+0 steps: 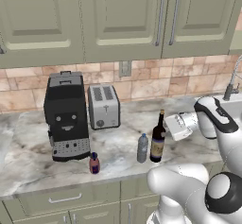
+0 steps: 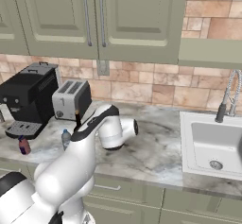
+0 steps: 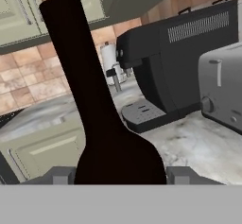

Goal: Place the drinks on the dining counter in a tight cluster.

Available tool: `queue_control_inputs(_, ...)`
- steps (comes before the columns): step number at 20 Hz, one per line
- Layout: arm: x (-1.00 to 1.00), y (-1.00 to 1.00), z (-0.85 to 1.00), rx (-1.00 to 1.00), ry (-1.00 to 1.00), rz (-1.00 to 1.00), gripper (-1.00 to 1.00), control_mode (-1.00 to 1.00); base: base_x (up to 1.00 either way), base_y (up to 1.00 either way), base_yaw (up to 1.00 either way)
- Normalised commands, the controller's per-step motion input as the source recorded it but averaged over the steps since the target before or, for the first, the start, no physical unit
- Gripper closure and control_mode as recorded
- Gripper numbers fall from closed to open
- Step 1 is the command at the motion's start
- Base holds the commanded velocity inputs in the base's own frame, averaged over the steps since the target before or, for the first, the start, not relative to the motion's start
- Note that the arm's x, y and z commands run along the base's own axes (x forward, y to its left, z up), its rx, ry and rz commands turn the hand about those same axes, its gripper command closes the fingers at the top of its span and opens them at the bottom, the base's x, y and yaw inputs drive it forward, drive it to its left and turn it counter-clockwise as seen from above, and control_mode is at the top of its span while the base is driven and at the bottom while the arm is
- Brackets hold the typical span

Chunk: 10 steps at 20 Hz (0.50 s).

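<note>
Gripper [image 3: 121,175] astride wine bottle [image 1: 158,140], apparently touching, near counter [image 1: 28,171] edge.

Glossy white rounded arm [image 1: 189,185] segments, dark grey joint caps, a black stripe along the forearm.
</note>
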Motion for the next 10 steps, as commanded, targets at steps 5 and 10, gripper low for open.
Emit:
queue_control_inputs(5, 0.0, 0.0, 0.0, 0.0, 0.0, 0.0, 1.0, -1.0, 0.0, 0.0, 0.0)
queue_control_inputs(10, 0.0, -0.05, 0.23, 0.0, -0.03, -0.01, 1.0, -1.0, 0.0, 0.0, 0.0)
